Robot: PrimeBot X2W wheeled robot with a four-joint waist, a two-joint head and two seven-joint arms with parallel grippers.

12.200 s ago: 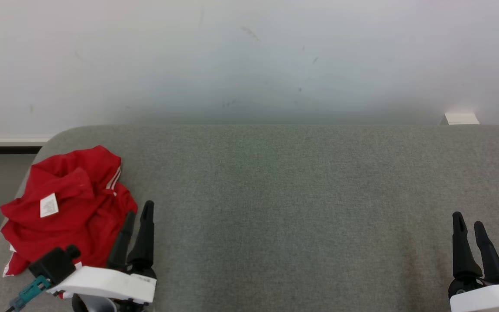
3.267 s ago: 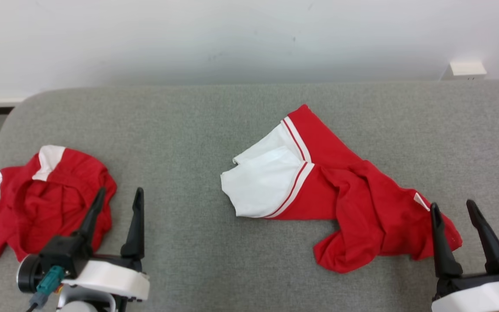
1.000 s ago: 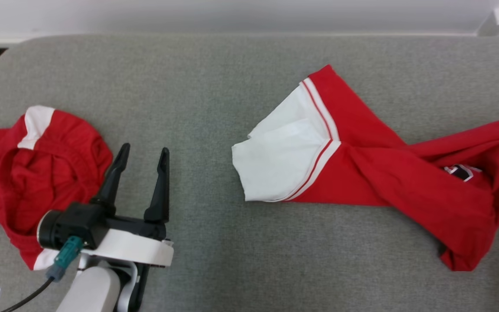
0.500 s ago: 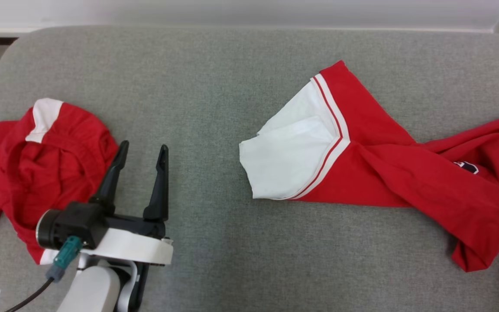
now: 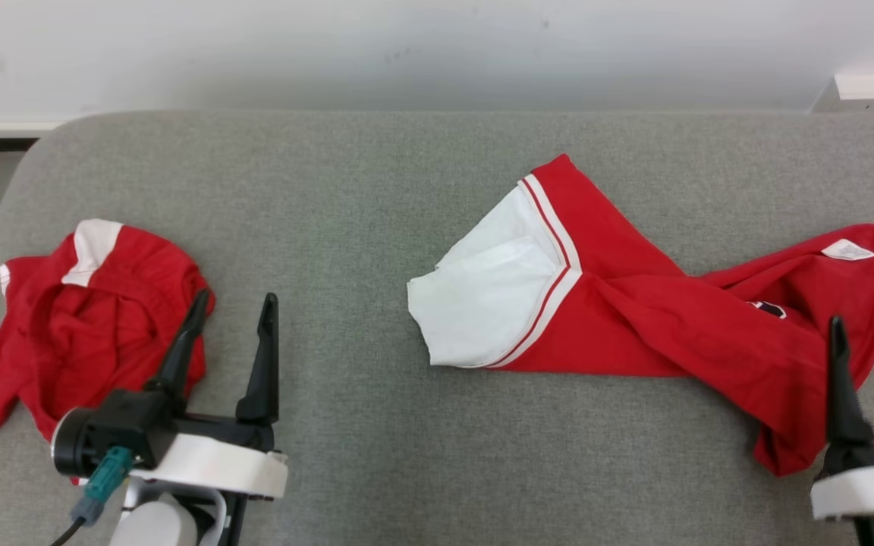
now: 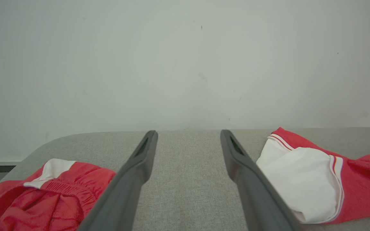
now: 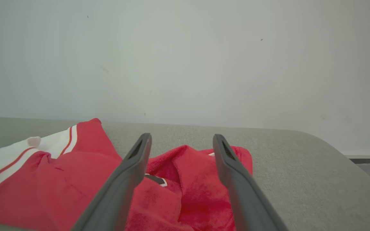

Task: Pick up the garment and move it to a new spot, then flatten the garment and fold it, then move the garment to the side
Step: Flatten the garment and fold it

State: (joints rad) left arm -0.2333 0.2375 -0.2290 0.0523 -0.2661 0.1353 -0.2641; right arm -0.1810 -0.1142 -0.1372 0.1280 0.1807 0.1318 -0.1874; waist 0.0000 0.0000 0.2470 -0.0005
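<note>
The garment (image 5: pixel 634 318), red with a white panel and striped trim, lies stretched and twisted across the middle and right of the grey table (image 5: pixel 376 189). Its white end points left and a white label shows at its far right end. My right gripper (image 5: pixel 871 322) stands open at the lower right, just in front of the garment's right end, with nothing between its fingers. In the right wrist view the gripper (image 7: pixel 181 136) hangs over the rumpled red cloth (image 7: pixel 75 173). My left gripper (image 5: pixel 236 296) is open and empty, left of the garment (image 6: pixel 303 179).
A second red garment (image 5: pixel 88 318) with white bands lies crumpled at the table's left end, beside my left gripper (image 6: pixel 189 133). A white wall runs behind the table, with a small white box (image 5: pixel 866 87) at the back right. Bare grey table separates the two garments.
My right gripper has come back into view at the lower right. The cloth still lies twisted. The camera has tilted up.
</note>
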